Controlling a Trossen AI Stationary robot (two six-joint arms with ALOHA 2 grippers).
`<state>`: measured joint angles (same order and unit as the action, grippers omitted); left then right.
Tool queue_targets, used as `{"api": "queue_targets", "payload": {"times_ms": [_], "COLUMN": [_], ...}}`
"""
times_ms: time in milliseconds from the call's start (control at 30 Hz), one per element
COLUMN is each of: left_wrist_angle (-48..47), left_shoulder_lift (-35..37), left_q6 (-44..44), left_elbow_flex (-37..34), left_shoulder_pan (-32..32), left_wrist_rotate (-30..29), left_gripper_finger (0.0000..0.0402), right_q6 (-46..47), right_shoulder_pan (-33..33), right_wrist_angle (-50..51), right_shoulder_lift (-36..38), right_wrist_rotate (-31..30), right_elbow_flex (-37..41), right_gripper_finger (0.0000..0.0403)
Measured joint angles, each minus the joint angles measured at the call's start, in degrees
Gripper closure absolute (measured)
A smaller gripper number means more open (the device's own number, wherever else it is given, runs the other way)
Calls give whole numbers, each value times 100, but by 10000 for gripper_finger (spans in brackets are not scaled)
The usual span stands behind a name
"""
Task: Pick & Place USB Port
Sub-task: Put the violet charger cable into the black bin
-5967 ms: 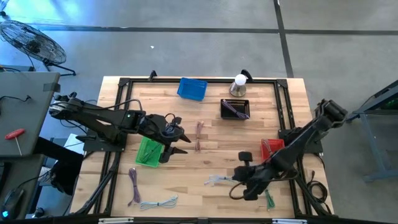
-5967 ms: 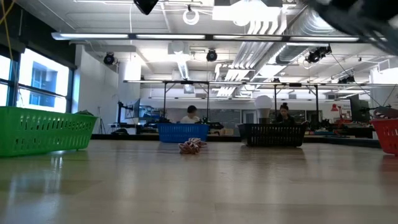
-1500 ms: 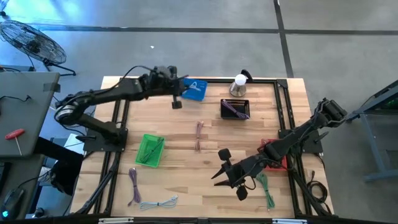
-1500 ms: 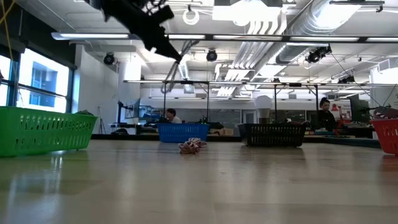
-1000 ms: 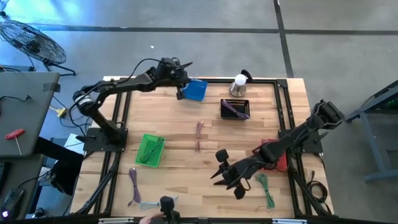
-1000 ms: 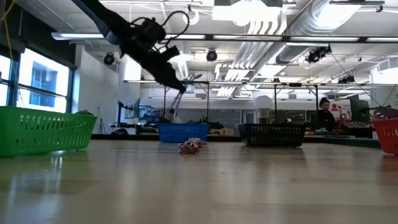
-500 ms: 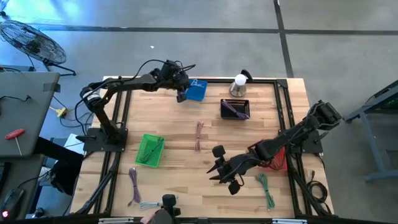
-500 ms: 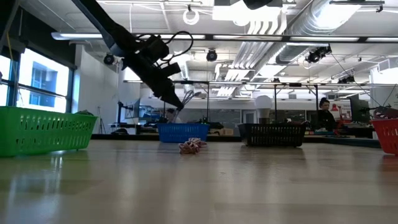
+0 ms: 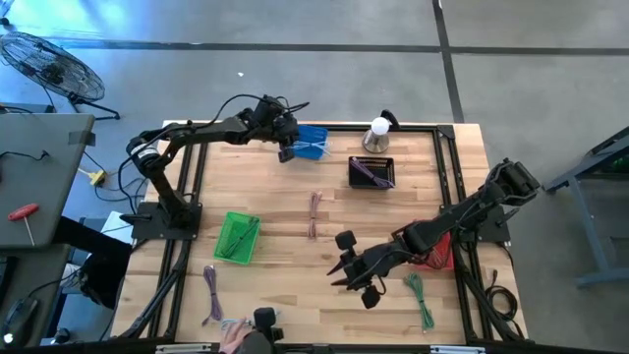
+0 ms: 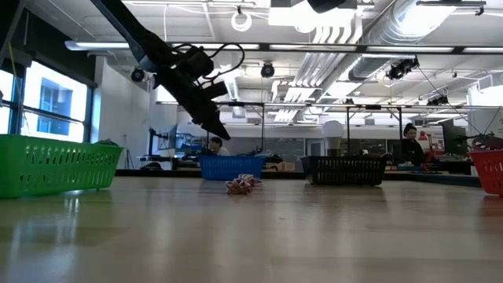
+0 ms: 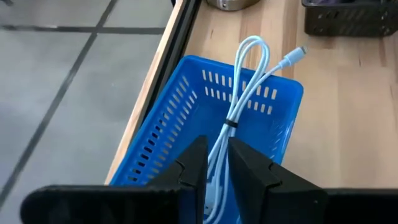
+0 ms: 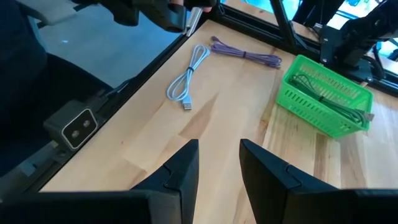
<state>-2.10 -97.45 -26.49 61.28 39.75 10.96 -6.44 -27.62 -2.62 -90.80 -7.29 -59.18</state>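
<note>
Hovering over the wood surface (image 9: 295, 261): left hand (image 9: 286, 149) beside the blue basket (image 9: 313, 141), fingers slightly apart, white USB cable (image 11: 245, 93) lying inside basket; right hand (image 9: 346, 272) open, gripping nothing, mid-surface.

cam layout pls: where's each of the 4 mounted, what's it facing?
High: overhead, straight down on the table; both arms show.
Low: table height, facing the room; left arm above.
Left wrist: over the blue basket holding a white cable; own fingers.
Right wrist: faces green basket; own fingers.
Shared: both baskets also show in high.
</note>
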Motion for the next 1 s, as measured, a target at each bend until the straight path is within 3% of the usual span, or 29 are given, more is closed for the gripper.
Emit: {"api": "queue_targets", "payload": {"times_ms": [200,433,633,833,1000], "left_wrist_angle": [-167,-1066,-2251,-2196,-2269], "left_shoulder_lift": [272,1282,1983,2366,2468], "left_q6": [365,880,970,1225,1878], "left_elbow_flex": [0,2,0,0,0], "left_shoulder_pan": [-71,-660,-1531,-2496,-3105], "left_wrist_rotate": [125,746,154,559,-369], "left_gripper_finger": [340,339,339,339,332], "right_q6": [22,83,448,647,772], "right_shoulder_pan": [-15,-15,-17,-17,-75], "right_wrist_angle": [11,214,287,281,243], "right_shoulder_lift": [0,0,0,0,0], "right_wrist_rotate": [35,61,65,182,179], "right_elbow_flex": [0,2,2,2,2], "right_gripper_finger": [295,295,295,295,295]}}
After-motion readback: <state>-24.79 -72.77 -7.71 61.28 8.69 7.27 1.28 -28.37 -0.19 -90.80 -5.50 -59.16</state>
